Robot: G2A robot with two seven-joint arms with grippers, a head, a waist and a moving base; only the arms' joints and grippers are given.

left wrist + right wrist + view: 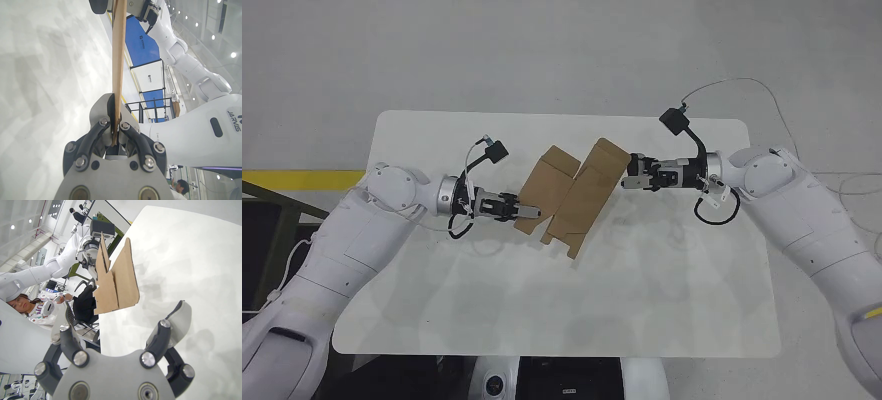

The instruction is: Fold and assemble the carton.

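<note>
Brown corrugated cardboard, a single flattened carton (577, 195), is hanging tilted above the middle of the one white table (672, 300), toward its 12 o'clock side. Extending level from 9 o'clock, the left gripper (532, 213) is pinching the carton's 8 o'clock edge tightly between its jaws. Extending from 3 o'clock, the right gripper (630, 178) is hovering at the carton's 2 o'clock end with jaws spread, gripping nothing, making two grippers in all.
</note>
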